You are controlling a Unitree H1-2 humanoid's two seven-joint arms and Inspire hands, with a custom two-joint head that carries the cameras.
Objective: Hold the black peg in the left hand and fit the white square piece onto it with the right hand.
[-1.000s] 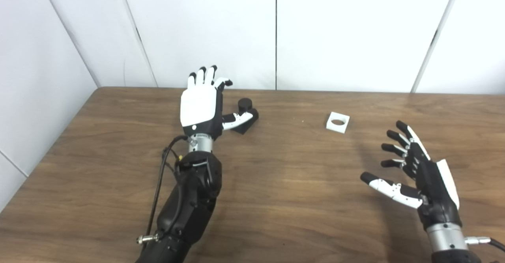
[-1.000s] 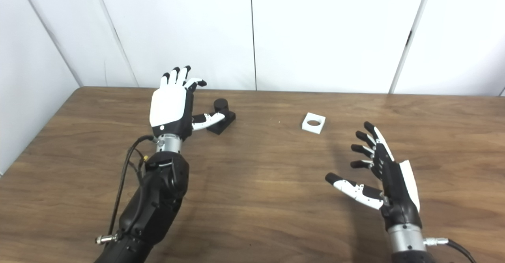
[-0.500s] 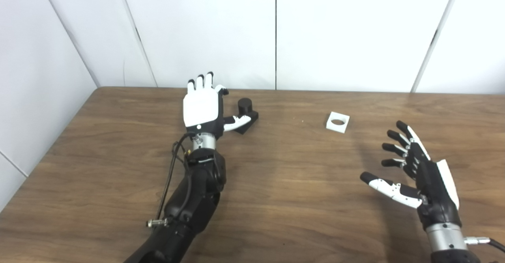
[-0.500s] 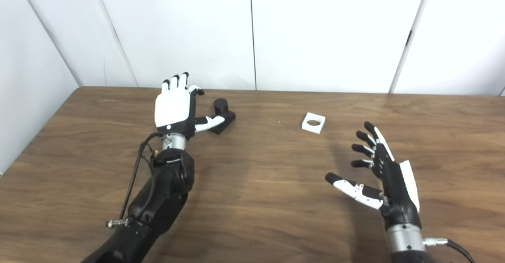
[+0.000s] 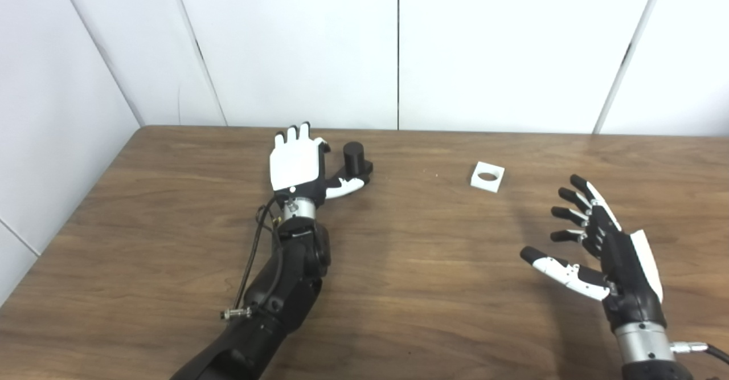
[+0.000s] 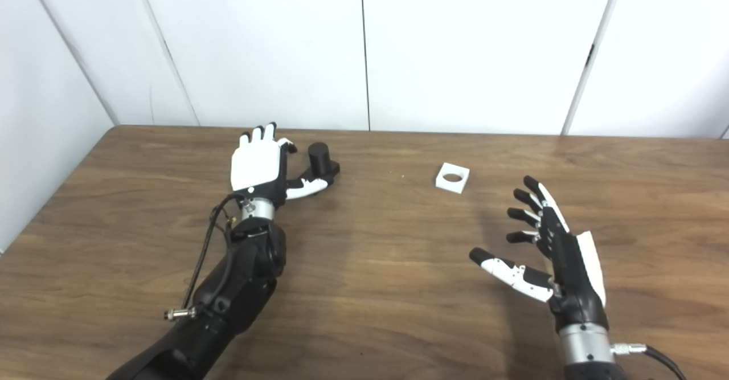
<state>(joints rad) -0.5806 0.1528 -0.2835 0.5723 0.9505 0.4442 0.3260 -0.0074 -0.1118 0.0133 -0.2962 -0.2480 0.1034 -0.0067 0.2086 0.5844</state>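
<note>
Black peg [image 5: 353, 157] upright on its square base, just left of centre near the back of the wooden surface [image 5: 410, 277], axis vertical, round top up. Looks rigid, light, smooth plastic; best taken low around the base, leaving the post bare. Left hand [image 5: 296, 163] just beside it, spread, thumb before the base, grasping nothing. White square piece [image 5: 488, 176] flat, hole up, well apart. Right hand [image 5: 598, 249] spread, empty.

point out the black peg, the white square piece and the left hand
black peg [image 5: 353, 156], left eye view, side of its upright cylinder
white square piece [image 5: 498, 182], left eye view, near right corner of its rim, beside the round hole
left hand [image 5: 294, 163], left eye view, white back plate
</note>
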